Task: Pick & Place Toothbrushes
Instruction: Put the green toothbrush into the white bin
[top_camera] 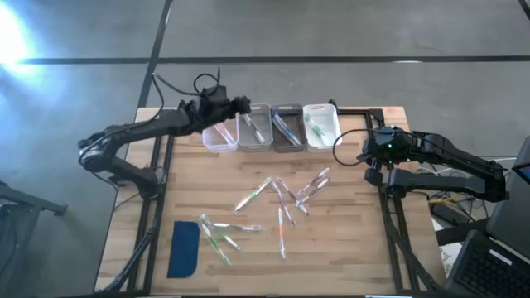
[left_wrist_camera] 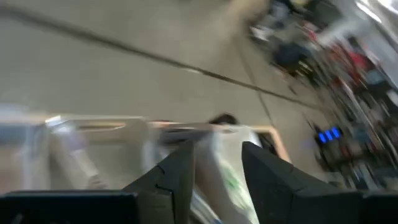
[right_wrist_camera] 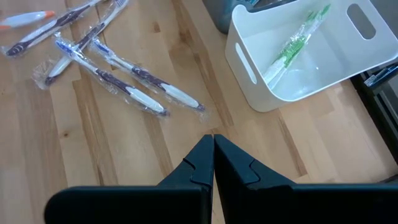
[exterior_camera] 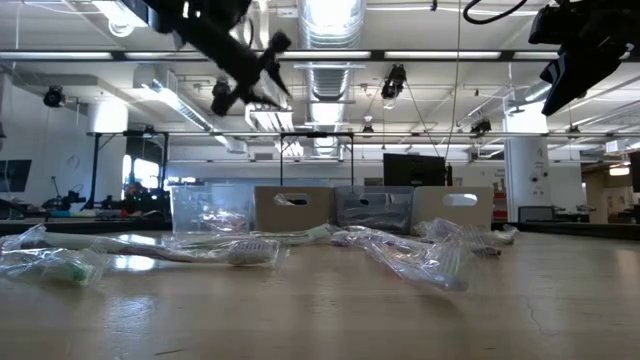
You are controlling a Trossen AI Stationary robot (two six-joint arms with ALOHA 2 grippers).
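Wrapped toothbrushes lie loose on the wooden table, one cluster (top_camera: 290,197) in the middle and another (top_camera: 219,233) near the blue pad. Others lie inside the four bins at the far edge; the white bin (right_wrist_camera: 249,68) holds a green-accented one (right_wrist_camera: 292,46). My left gripper (top_camera: 242,105) hovers open and high above the clear bin (top_camera: 219,136) and the bin next to it, and holds nothing; it also shows in the low view (exterior_camera: 250,72). My right gripper (right_wrist_camera: 213,146) is shut and empty, above bare table right of the middle cluster (right_wrist_camera: 118,68), near the white bin.
A flat dark-blue pad (top_camera: 184,248) lies at the near left of the table. The bins stand in a row along the far edge: clear, pale (top_camera: 254,128), dark (top_camera: 286,128) and white (top_camera: 321,124). Bare wood shows between the bins and the scattered toothbrushes.
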